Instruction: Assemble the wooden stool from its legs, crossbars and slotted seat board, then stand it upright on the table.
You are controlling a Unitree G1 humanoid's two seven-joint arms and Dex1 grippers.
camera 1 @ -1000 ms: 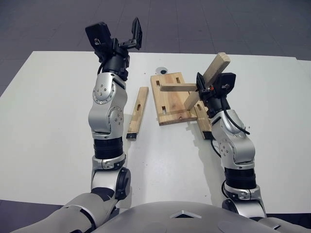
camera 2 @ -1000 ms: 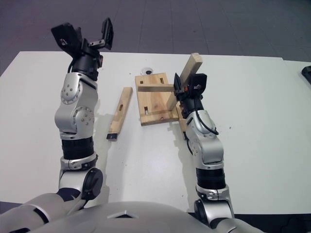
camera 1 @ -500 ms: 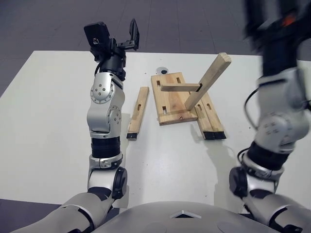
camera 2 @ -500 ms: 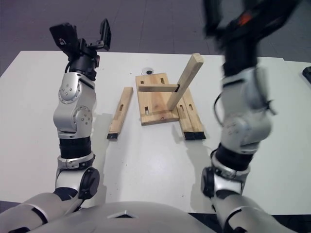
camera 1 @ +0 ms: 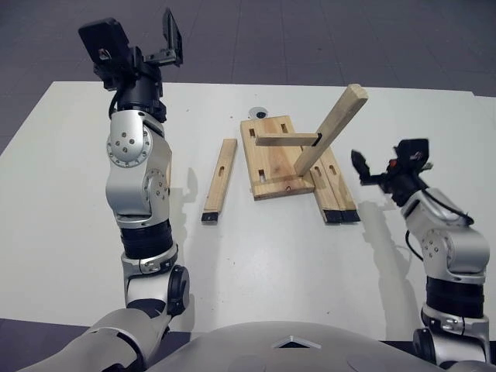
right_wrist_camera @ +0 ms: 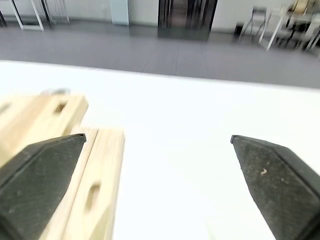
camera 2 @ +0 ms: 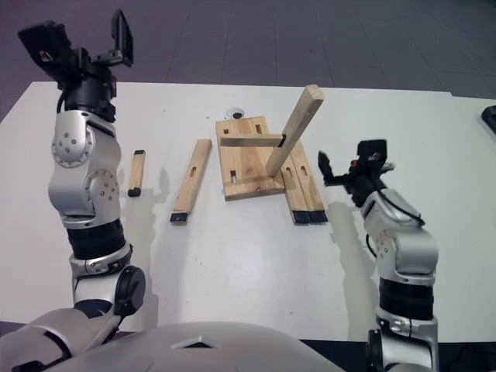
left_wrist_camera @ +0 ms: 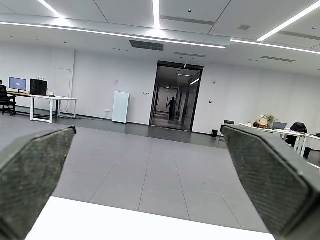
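We judge the pine parts light, stiff and dry-grained, so they should not slip between flat pads. Their square edges favour a pinch across the narrow faces, near mid-length for the loose pieces. The tilted leg (camera 1: 335,124) seated in the slotted seat board (camera 1: 271,167) looks loosely held. It carries a crossbar (camera 1: 285,140) sticking out sideways, so we would take it low, close to the joint, to avoid levering it out.

The right end effector (camera 1: 385,159) sits low over the worktop (camera 1: 271,256) with its fingers spread and nothing between them. The two paired legs (camera 1: 335,190) lie flat just beside it, toward the robot's left. The seat board touches them on their left side, and the tilted leg rises above them.

The left end effector (camera 1: 139,43) is raised high, also spread and empty. A loose slotted leg (camera 1: 219,177) lies well below it toward the robot's right, and a short dark-tipped crossbar (camera 2: 136,172) lies on the worktop almost beneath it. Both are well apart from its fingers.
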